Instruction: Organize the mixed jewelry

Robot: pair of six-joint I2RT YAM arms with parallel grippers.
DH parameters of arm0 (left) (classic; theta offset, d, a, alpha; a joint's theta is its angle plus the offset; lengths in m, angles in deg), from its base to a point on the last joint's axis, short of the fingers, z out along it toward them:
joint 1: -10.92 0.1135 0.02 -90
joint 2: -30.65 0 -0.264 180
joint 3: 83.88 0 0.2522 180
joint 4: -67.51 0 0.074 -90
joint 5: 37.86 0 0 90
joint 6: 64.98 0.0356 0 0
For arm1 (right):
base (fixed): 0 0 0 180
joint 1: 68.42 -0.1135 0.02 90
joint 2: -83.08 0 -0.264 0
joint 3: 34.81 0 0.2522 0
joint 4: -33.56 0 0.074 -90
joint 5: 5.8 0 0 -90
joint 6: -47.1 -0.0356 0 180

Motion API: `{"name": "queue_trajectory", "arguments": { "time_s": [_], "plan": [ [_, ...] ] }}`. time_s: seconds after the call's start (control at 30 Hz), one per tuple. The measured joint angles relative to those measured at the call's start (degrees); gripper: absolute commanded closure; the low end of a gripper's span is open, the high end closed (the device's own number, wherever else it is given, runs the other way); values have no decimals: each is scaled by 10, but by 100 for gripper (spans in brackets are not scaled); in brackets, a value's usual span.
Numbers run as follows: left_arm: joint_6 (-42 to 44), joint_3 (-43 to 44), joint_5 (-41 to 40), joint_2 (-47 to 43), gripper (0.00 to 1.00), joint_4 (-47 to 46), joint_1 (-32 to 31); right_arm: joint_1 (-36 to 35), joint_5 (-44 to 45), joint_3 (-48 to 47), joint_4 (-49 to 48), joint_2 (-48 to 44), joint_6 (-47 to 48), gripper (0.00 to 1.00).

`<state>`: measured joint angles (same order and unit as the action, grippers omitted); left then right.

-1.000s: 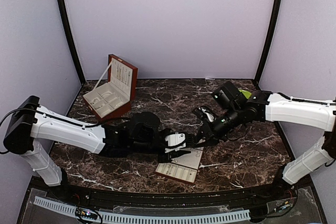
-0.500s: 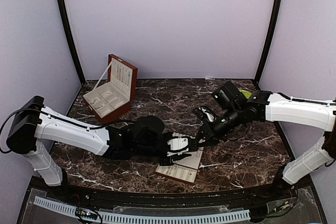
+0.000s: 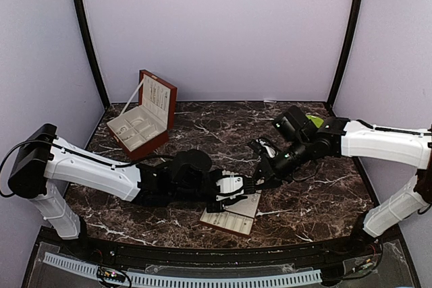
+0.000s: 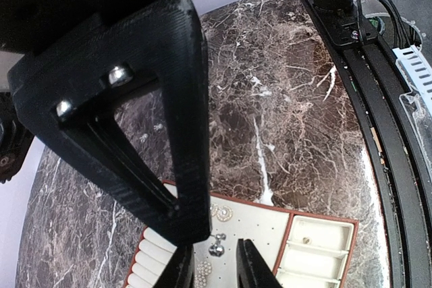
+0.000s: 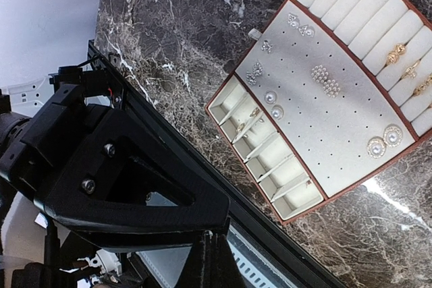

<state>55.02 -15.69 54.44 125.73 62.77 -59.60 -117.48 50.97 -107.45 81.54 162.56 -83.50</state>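
Item one: a shallow cream slotted insert tray with a red-brown rim [image 5: 337, 139], lying flat on the dark white-veined marble table [image 3: 317, 200] near its front edge. It holds the mixed jewelry [image 4: 221, 214]. On the perforated centre pad are a pair of pearl-cluster studs [image 5: 322, 79], two plain round pearl studs [image 5: 273, 104], two larger gold-rimmed pearl discs [image 5: 385, 141] and several small silvery studs [image 5: 300, 26]. In the padded rolls along one side sit gold rings [image 5: 395, 50]. A tiny gold piece [image 5: 246, 124] lies in the row of narrow compartments along the opposite side. Item two: a red-brown wooden box [image 3: 160, 102], well apart at the table's far left, with its lid propped up and a cream compartmented interior; its contents are too small to make out. Item three: my left gripper [image 4: 214, 268], above the centre pad with its jaws a narrow gap apart. A small silvery ball stud [image 4: 217, 247] is between the fingertips, and I see neither tip touching it. Item four: my right gripper [image 5: 206, 254], jaws pressed together, just beside the tray's far edge. I cannot tell whether anything is pinched between them.
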Motion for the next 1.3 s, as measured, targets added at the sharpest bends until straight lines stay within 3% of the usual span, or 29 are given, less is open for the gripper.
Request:
{"name": "queue_trajectory", "arguments": {
  "time_s": [1.3],
  "plan": [
    [-18,0,1,0,96,-7,-5,0,9,8,-6,0,-5,100]
  ]
}}
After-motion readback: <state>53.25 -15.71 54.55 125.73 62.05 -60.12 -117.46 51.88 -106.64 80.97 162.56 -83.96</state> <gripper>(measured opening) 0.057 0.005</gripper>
